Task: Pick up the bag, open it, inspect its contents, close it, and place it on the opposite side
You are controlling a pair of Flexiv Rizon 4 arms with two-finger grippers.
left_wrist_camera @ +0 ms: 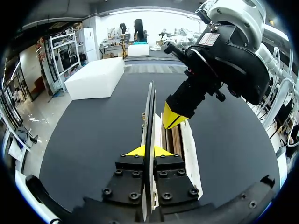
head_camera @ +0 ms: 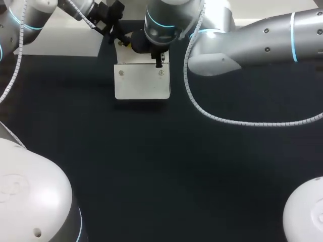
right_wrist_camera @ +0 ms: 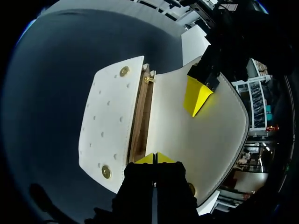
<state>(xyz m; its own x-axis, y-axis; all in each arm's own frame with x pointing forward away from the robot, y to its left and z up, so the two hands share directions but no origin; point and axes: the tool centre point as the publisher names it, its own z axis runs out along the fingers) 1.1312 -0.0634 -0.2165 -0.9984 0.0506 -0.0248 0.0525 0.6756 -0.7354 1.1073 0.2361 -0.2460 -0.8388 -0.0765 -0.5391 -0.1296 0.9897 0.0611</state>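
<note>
Bench (head_camera: 161, 166): dark surface; carries the bag at its far middle.

Right arm (head_camera: 262, 35): enters from the right and reaches past the middle to stand above the bag.

Left arm (head_camera: 30, 20): enters from the far left corner and meets the bag at its far edge.

Bag (head_camera: 142, 83): white, studded front panel facing up, apparently resting on the bench. Mouth open, brown lining visible.

Flap (right_wrist_camera: 205, 140): white, folded back off the mouth.

Left end effector (left_wrist_camera: 148, 150): narrow, both fingers clamped on the flap, which runs edge-on between them.

Right end effector (right_wrist_camera: 155, 157): tips drawn together at one end of the mouth. Whether any of the bag is pinched between them cannot be told.

Studs (right_wrist_camera: 124, 71): brass, one at each mouth-side corner of the front panel.

Step in hand, as judged: bag open, contents under inspection.

Next move, as judged: the flap must come down over the front panel and fasten. The right end effector must clear the mouth first. The bag must then go to the opposite side.
</note>
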